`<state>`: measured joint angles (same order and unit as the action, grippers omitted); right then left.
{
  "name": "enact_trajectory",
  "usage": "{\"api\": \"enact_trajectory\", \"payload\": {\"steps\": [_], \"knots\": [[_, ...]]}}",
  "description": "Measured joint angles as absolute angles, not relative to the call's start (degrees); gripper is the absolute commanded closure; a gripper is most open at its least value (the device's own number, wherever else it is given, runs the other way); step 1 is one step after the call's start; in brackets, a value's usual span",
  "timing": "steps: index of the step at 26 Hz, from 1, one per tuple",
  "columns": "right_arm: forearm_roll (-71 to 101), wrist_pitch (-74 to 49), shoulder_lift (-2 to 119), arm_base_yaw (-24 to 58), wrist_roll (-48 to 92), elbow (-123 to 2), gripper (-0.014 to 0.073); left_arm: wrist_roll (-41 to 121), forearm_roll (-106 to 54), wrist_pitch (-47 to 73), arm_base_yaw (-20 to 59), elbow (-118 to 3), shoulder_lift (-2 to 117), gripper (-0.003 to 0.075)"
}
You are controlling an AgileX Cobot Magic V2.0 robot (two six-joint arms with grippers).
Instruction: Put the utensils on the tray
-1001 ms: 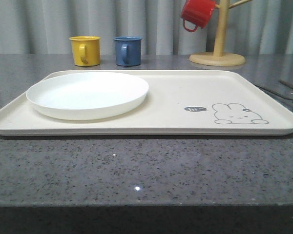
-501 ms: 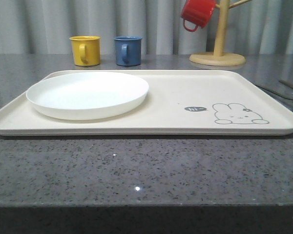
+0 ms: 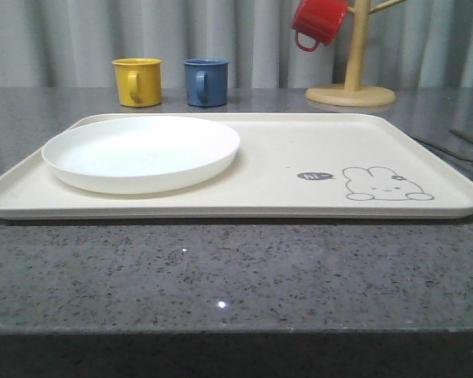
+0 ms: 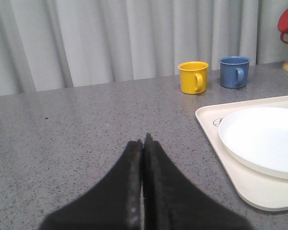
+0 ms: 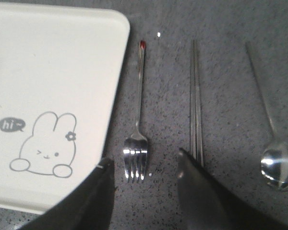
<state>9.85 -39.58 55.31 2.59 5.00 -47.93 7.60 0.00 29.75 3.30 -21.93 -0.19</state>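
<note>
Change: nothing on the surface [image 3: 236,276] has shifted since the earlier front frames.
Right fingers [image 5: 144,184]: spread wide, empty, straddling the tines of the fork [image 5: 137,139].
Key relation: fork's long axis runs straight away from those fingers; chopsticks [image 5: 196,103] just outside one fingertip, spoon [image 5: 277,167] further out, tray [image 5: 48,57] on the other side.
Left fingers [image 4: 143,143]: pressed together, empty, well away from the utensils.
Materials: slim shiny metal; matte cream tray, raised rim.

Showing matte black, wedge-shaped fingers [image 4: 134,191] on the left gripper [image 4: 143,143], tapering toward narrow tips. Showing dark, broad fingers [image 5: 93,199] on the right gripper [image 5: 144,167], slightly blurred, with a pale glint along one upper edge.
</note>
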Motion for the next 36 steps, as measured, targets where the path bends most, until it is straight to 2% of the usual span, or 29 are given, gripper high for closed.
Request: {"api": "enact_trajectory", "payload": {"steps": [5,9,11,21,27,36], "knots": [[9.85,-45.91,69.29,2.78,5.95,-57.16,0.0263,7.60,0.00,29.75,3.30,-21.93,-0.19,0.0739],[9.74,-46.16,77.20,4.03,6.08,-61.97,0.0349,7.60,0.00,29.75,3.30,-21.93,-0.19,0.0739],[9.74,-46.16,80.36,4.26,6.23,-63.56,0.0354,7.60,0.00,29.75,3.30,-21.93,-0.19,0.0739],[9.74,-44.43,91.12,4.38,6.23,-65.85,0.0354,7.60,0.00,29.75,3.30,-21.93,-0.19,0.0739],[9.65,-44.10,92.69,4.38,6.23,-65.99,0.0366,7.60,0.00,29.75,3.30,-21.93,-0.19,0.0739],[9.13,-44.10,92.69,4.38,6.23,-66.12,0.0578,7.60,0.00,29.75,3.30,-21.93,-0.19,0.0739]]}}
